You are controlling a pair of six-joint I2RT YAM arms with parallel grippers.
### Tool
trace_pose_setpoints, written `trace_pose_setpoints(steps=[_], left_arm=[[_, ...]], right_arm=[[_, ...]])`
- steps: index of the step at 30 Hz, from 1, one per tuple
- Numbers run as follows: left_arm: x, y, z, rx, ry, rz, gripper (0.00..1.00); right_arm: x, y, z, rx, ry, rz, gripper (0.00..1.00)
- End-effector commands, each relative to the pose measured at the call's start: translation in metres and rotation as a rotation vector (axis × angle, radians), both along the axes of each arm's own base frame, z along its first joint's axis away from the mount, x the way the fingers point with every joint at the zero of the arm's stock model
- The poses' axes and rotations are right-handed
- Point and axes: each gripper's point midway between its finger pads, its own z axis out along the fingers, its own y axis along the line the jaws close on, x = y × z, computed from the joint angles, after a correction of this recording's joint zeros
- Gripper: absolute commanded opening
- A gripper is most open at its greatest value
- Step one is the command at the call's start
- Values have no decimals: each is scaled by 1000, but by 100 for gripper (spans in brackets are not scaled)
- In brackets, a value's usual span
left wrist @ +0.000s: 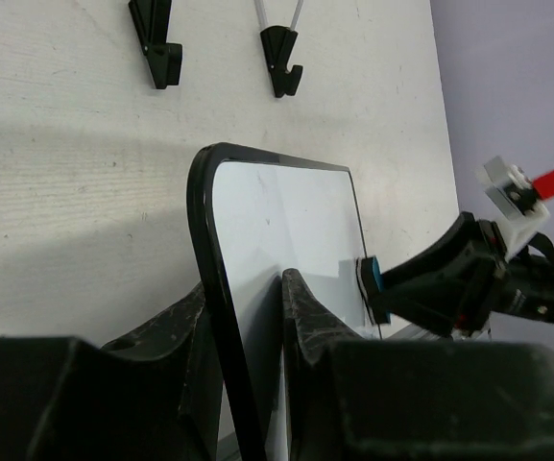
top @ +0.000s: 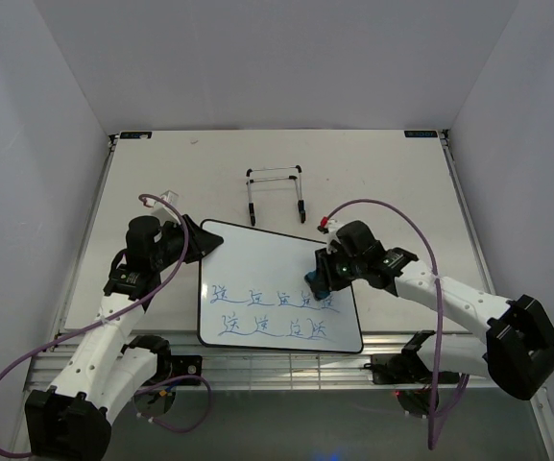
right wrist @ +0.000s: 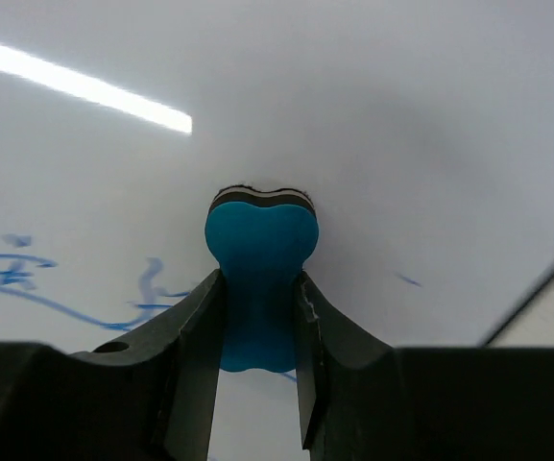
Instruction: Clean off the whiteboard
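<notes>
Top external view: the whiteboard [top: 278, 274] is held tilted over the tabletop [top: 392, 182], near the front edge, between the two arms. Its far half is plain white. Its near half has two rows of blue writing [top: 267, 312].

The left hand [top: 196, 243] is at the far left corner of the board. In the left wrist view the thin black rim of the board runs up between its two fingers [left wrist: 294, 298]. One finger is on the white face and the other is on the outside of the rim. So the left hand is clenched on the edge of the whiteboard. That edge is lifted off the tabletop.

The right hand [top: 319, 280] is over the right side of the board, by the end of the upper row of writing. In the right wrist view it is squeezing a small blue eraser [right wrist: 261, 240] between its two fingers. The eraser is shaped like a bone, with a dark pad on its far end. The pad touches the white board. Some blue writing is just to the left of it.

A thin wire stand [top: 275, 195] sits on the tabletop behind the board, apart from it.
</notes>
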Motion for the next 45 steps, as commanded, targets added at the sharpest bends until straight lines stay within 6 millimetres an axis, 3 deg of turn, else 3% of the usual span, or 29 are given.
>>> trace_pose_setpoints(steps=[1,2,4,6,7,8,10,11,13,17,21,24,29,32,35,37,40,45], left_arm=[[20,22,8,171,-135,49,0],[20,22,7,170,-133,51,0],[20,23,5,173,-126,53,0],[20,24,4,178,-123,61,0],[20,25,4,180,-121,67,0],[20,27,5,186,-123,78,0],[20,28,5,188,-122,85,0],[20,30,5,189,-123,91,0],[21,31,6,192,-123,100,0],[22,36,6,202,-115,131,0],[23,41,5,216,-108,159,0],[24,44,5,226,-103,178,0],[25,44,4,225,-98,177,0],[26,43,4,220,-98,175,0],[26,46,4,227,-95,189,0],[26,48,3,235,-92,197,0],[25,49,4,237,-94,199,0],[26,49,5,239,-100,198,0]], right_arm=[[-25,80,70,334,-67,243,11],[-39,92,80,404,-37,312,11],[-46,101,87,443,-26,356,12],[-35,93,80,364,-50,301,11],[-35,76,62,259,-14,252,11],[-18,58,48,146,-53,158,11],[-9,27,28,18,-27,76,11],[0,-3,12,-74,11,-20,11],[8,-33,-3,-142,53,-104,11],[12,-73,-28,-302,114,-190,11],[14,-72,-37,-325,140,-164,9],[16,-62,-31,-280,122,-141,8],[19,-9,8,-58,12,-10,8],[14,15,17,30,10,60,8],[8,25,18,36,20,112,8],[9,19,13,2,21,94,8],[16,-12,-7,-120,38,-1,8],[5,-58,-44,-301,165,-87,8]])
